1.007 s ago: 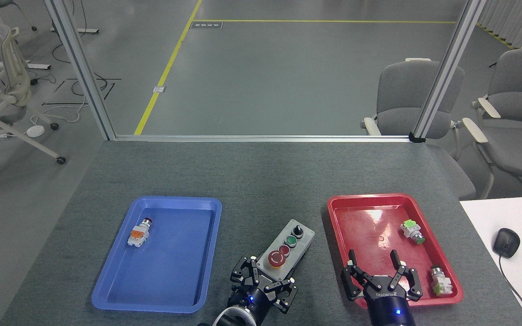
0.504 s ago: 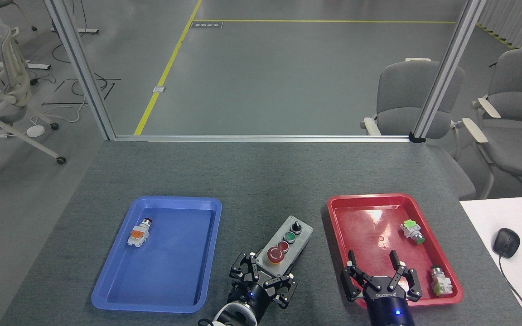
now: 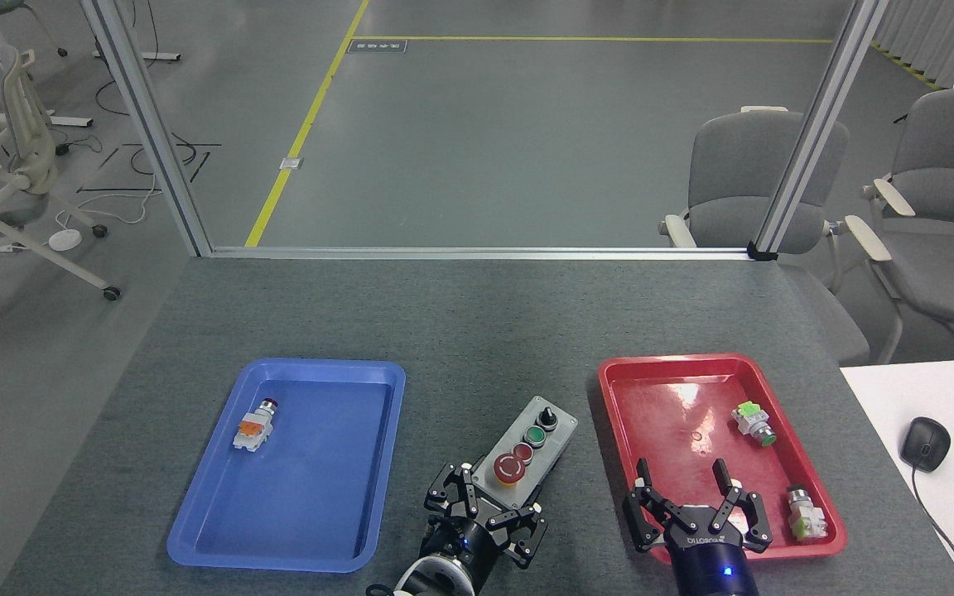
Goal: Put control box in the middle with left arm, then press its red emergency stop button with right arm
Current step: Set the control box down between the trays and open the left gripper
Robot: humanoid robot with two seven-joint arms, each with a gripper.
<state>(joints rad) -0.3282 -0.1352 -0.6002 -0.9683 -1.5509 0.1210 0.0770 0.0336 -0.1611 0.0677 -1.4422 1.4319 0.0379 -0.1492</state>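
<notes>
The left gripper clamps the control box by its near end to place it on the bare felt between trays, while the right gripper waits spread open and empty.

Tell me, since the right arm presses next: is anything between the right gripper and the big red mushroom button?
Nothing visible. The open right gripper hovers over the red plastic tray's near-left corner; only that tray's rim and bare felt lie between it and the red emergency stop button on the grey control box.

Blue tray holds one switch — red tray, two.
</notes>
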